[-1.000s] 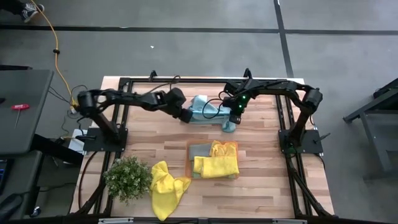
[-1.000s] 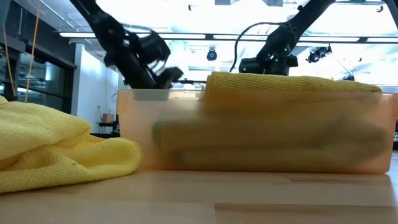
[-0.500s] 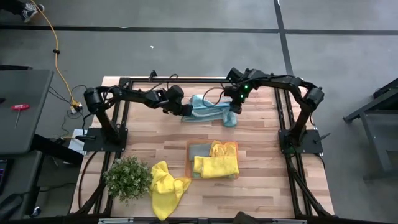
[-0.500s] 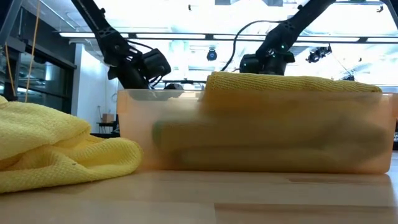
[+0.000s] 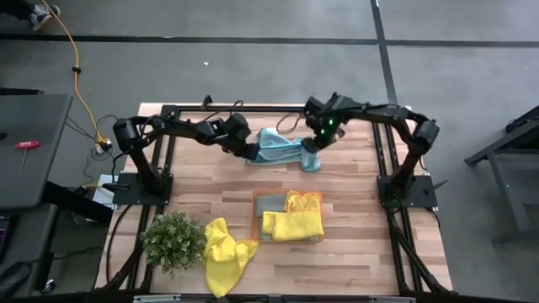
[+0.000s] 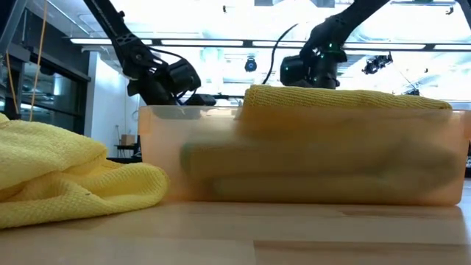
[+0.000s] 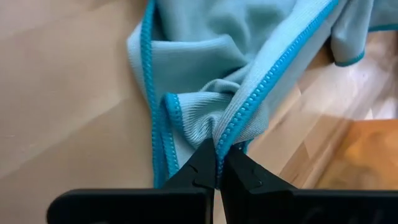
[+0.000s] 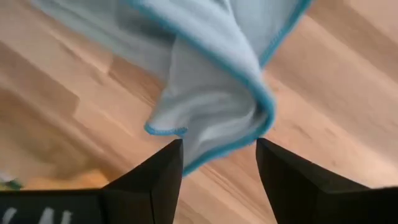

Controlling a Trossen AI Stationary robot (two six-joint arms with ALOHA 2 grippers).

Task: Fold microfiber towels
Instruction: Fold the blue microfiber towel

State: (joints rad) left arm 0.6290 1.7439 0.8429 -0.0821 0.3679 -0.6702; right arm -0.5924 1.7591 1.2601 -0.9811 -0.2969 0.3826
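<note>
A light blue towel with a teal stitched hem lies crumpled on the wooden table between the two arms. My left gripper is shut on the towel's left end. My right gripper hangs open just above the towel's right end; its fingers stand on either side of the cloth, and I see no touch. In the low view the orange bin hides the towel and both sets of fingertips. My left gripper pinches the towel's teal-stitched hem between its two fingers, at a bunched fold on the towel's left end. The fingers come slanting down from the table's left side. The cloth lies slack on the table beyond them.
An orange bin at the table's middle front holds folded yellow towels and a grey one. A crumpled yellow towel and a potted plant sit front left. Bare wood lies around the blue towel.
My right gripper has opened, let go of the towel's right end, risen and rolled about its own axis. The towel's right end has dropped onto the table, and the cloth now lies stretched out left to right. My left gripper has sunk a little, still shut on the hem.
</note>
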